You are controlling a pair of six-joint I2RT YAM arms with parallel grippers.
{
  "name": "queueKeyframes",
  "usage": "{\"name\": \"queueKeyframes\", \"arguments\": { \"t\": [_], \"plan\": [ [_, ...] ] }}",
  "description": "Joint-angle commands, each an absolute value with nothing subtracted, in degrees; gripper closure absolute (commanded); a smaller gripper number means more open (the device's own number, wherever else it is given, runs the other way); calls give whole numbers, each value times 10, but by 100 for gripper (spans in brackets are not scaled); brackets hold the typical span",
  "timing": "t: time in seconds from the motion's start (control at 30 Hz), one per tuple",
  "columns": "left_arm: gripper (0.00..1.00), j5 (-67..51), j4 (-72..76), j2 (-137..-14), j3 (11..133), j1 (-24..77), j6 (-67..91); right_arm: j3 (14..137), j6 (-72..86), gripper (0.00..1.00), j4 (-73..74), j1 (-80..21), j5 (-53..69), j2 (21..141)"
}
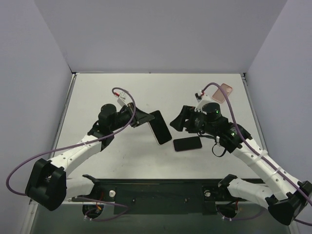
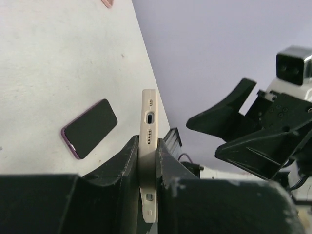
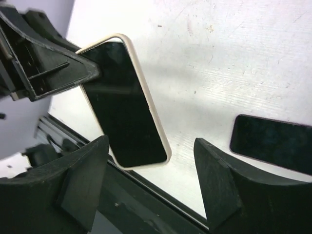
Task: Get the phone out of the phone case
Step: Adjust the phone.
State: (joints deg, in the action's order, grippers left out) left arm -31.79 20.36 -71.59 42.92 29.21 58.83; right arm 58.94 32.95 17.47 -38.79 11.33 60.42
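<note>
Only in the top view: both arms reach in over the white table point(image 1: 126, 92), and the left gripper point(image 1: 151, 120) and right gripper point(image 1: 176, 122) face each other near its middle. A pink object point(image 1: 225, 92) lies flat toward the far right corner, well apart from the rest.
Only in the left wrist view: the phone case point(image 2: 148, 105) is seen edge on. Its cream end has a port and two small rows of holes, and a side slot sits lower down by the fingers point(image 2: 126, 161). The rim of the dark phone point(image 2: 90, 127) on the table looks purple here.
Only in the right wrist view: the face of the cased phone point(image 3: 126, 107) shows as a black screen framed all round by the cream rim.
Case and contents: the phone sits inside the phone case, with no corner lifted out that these views show.
Left gripper: its fingers are closed tight on the two broad faces of the phone case near one end, so the case is held up by that end.
Right gripper: its fingers point(image 3: 78, 185) are spread wide and hold nothing. The free end of the cased phone appears between them in that camera, with a clear gap only on the right side.
Where the task's thing is: near the table's middle, in the left gripper's grip, tilted. Its lower end is clear of the table.
Dark phone: flat on the table, screen up, just beside the right gripper and apart from the case.
</note>
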Motion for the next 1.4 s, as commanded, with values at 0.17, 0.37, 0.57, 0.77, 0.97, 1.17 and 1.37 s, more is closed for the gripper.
{"name": "queueKeyframes", "arguments": {
  "t": [0.17,0.37,0.57,0.77,0.97,1.17,1.37],
  "plan": [
    [100,-116,569,-706,323,276,888,407,658,34,-251,-383,121,605],
    [100,-47,599,-688,305,276,904,406,609,34,-166,-432,-14,574],
    [100,-12,620,-676,287,280,904,397,610,34,-161,-432,-46,577],
    [100,-5,651,-689,292,281,928,395,627,35,-242,-446,-24,621],
    [100,14,682,-694,294,287,949,394,656,44,-309,-446,-4,655],
    [100,23,687,-691,280,301,959,378,671,49,-381,-446,14,675],
    [100,-23,643,-676,277,307,955,412,643,98,-428,-429,81,707]
  ]
}}
